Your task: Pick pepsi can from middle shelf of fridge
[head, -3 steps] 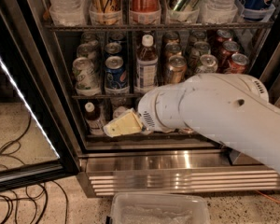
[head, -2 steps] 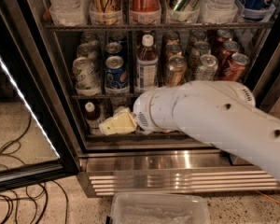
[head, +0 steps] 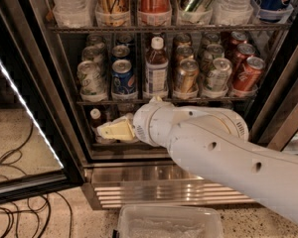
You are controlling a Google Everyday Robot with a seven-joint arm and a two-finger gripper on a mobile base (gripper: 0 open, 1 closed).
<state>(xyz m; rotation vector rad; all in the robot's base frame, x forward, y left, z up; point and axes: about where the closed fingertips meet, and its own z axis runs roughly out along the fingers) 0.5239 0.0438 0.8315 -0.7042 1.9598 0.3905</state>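
The pepsi can (head: 123,78), blue with a silver top, stands upright on the left part of the middle shelf (head: 208,100) of the open fridge (head: 139,175). It sits between a pale green-white can (head: 91,78) and a brown bottle with a white cap (head: 156,66). My gripper (head: 114,131), cream-coloured, points left at the end of the thick white arm (head: 223,152). It is below the middle shelf, in front of the bottom shelf, lower than the pepsi can and apart from it.
A gold-brown can (head: 186,76), silver cans and red cans (head: 248,74) fill the shelf's right side. Bottles and cans line the top shelf (head: 154,28). A small bottle (head: 95,117) stands by the gripper. The glass door (head: 25,108) hangs open at left. Cables (head: 10,217) and a clear bin (head: 169,223) lie on the floor.
My arm and gripper have moved a little to the left, and the arm is lower. The cans and bottles have not moved.
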